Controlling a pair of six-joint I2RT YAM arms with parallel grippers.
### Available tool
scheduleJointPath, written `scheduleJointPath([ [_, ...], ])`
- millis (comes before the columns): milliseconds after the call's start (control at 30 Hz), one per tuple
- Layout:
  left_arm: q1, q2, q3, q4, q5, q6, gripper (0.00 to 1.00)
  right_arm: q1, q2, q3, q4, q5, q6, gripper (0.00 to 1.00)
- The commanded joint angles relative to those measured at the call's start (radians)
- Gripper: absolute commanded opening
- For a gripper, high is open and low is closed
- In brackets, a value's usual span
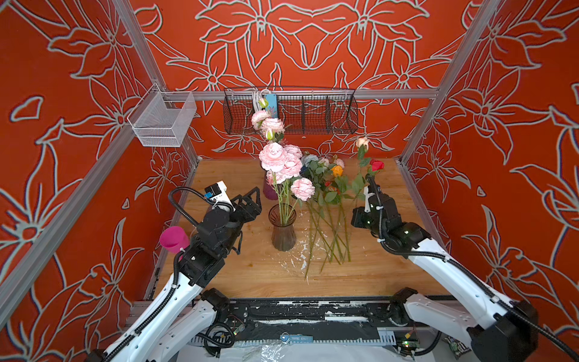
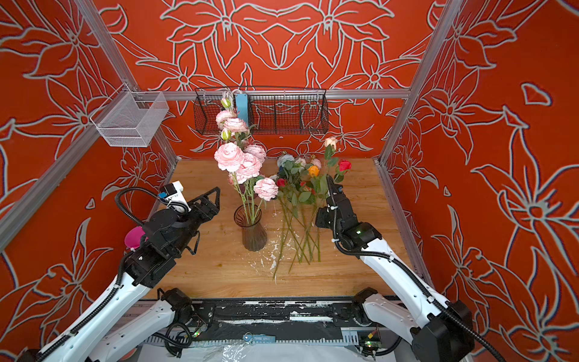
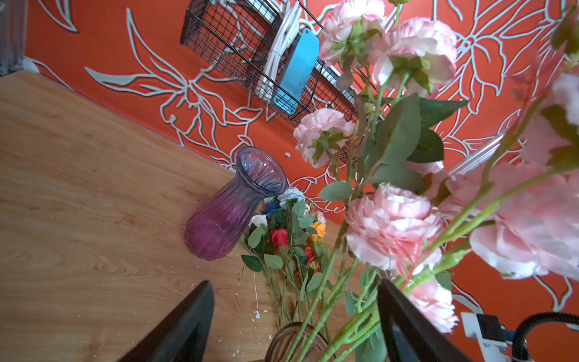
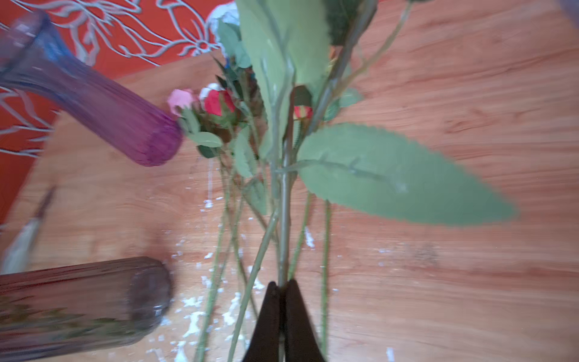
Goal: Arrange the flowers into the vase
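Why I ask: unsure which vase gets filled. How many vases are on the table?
3. A smoky vase holding peonies stands mid-table; a purple vase stands empty behind it. A pink one is partly visible at the left edge, behind the left arm.

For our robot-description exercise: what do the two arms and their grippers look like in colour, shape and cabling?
Both the left arm and right arm have white shells with black joints. Black ribbed cables run along them, fastened by white ties. The left gripper and right gripper are black, tapering wedges.
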Motion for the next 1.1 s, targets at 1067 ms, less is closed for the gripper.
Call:
scheduleJointPath([
  [1067, 0.006, 0.047, 0.025, 0.033, 0.104, 0.012, 0.82, 0.052, 0.544, 0.27, -0.168, 0.16, -0.084, 0.32],
])
